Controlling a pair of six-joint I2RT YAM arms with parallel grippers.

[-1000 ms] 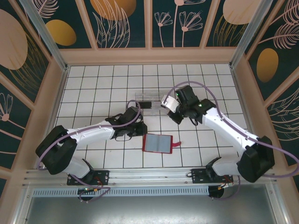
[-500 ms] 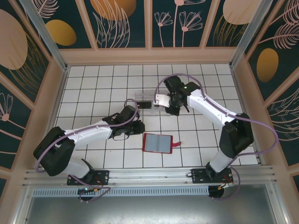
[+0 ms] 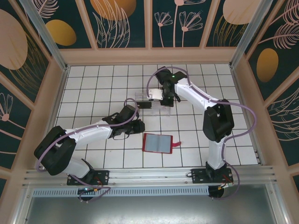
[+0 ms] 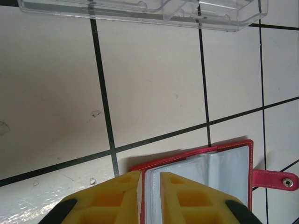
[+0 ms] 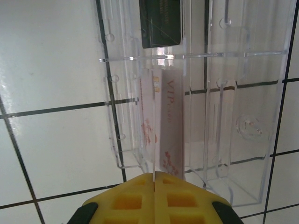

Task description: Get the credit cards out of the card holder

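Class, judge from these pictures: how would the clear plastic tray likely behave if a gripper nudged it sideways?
The clear plastic tray looks thin-walled and probably light, so it would likely slide easily on the glossy tiles. Its moulded ribs suggest it stays stiff rather than flexing. It lies low and flat, so tipping seems unlikely.

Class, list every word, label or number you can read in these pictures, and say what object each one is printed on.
"VIP": on the pale pink card held in the right gripper, over the clear plastic ridged tray.
Smaller red print on that card: too blurred to read.
Faint print on the dark card in the tray: unreadable.
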